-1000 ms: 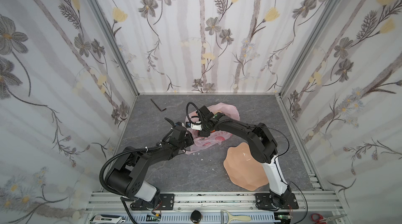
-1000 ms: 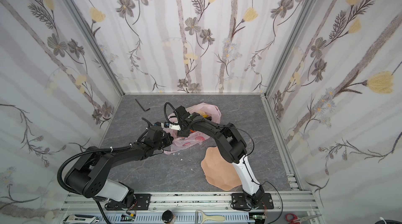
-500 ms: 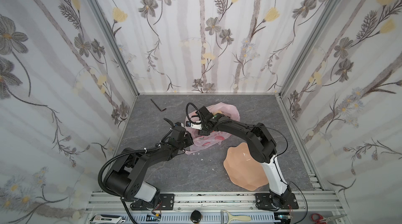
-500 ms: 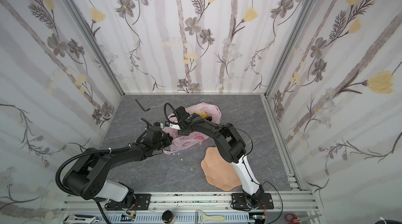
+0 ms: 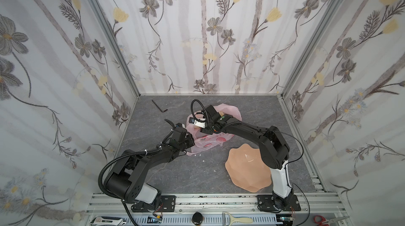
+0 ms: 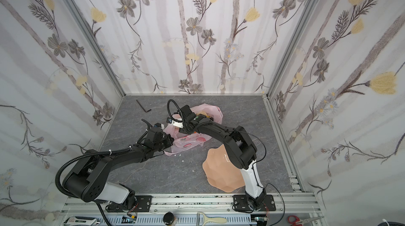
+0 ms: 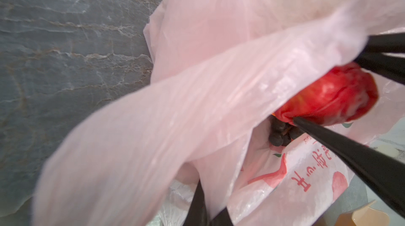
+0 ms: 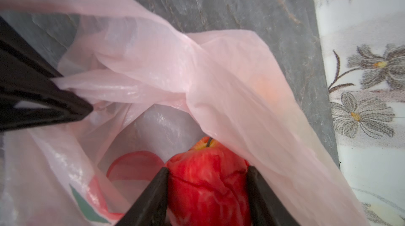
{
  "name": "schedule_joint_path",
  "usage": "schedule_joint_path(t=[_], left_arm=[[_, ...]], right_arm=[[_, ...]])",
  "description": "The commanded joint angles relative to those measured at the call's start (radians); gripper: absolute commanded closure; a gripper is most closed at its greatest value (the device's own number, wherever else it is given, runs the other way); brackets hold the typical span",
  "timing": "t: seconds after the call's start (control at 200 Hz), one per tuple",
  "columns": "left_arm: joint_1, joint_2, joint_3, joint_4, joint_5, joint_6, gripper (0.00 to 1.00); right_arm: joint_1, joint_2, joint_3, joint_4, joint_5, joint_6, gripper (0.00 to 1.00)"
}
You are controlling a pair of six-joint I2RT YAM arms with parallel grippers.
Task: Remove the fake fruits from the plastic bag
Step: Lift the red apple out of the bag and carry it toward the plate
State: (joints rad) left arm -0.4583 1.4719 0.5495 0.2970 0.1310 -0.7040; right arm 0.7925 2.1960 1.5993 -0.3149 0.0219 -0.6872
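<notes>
Pink plastic bag (image 5: 232,113), lying centre-far on the table (image 5: 186,170), holds all fruit seen, none yet out and the near-right dish (image 5: 243,170) bare; left gripper (image 8: 88,109) is pinched shut on its rim, right gripper (image 8: 207,170), part open, clamps both sides of the red apple (image 7: 328,95) inside.

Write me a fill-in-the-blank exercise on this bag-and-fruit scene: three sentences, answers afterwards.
The right gripper has a finger on each side of a ____ apple inside the plastic bag. The left gripper is shut on the ____'s edge. Dark grapes lie beside the apple, ____ the bag.
Answers: red; bag; inside.
</notes>
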Motion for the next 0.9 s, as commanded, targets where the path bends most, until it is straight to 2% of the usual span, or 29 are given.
schedule_joint_path(t=[0.0,0.19,0.575,0.724,0.894], left_arm=[[0.001,-0.007,-0.004,0.021,-0.011,-0.003,1.00],[0.002,-0.007,0.001,0.024,-0.004,-0.005,1.00],[0.002,-0.010,0.006,0.033,0.008,-0.003,1.00],[0.001,-0.015,0.003,0.034,0.007,-0.003,1.00],[0.001,-0.018,0.003,0.036,0.006,-0.009,1.00]], right_arm=[[-0.003,-0.051,-0.062,0.129,-0.061,0.092,0.46],[-0.018,-0.164,-0.222,0.291,-0.128,0.247,0.46],[-0.029,-0.305,-0.456,0.601,-0.129,0.551,0.47],[-0.032,-0.437,-0.603,0.694,-0.105,0.650,0.47],[-0.024,-0.672,-0.820,0.750,-0.059,0.765,0.48]])
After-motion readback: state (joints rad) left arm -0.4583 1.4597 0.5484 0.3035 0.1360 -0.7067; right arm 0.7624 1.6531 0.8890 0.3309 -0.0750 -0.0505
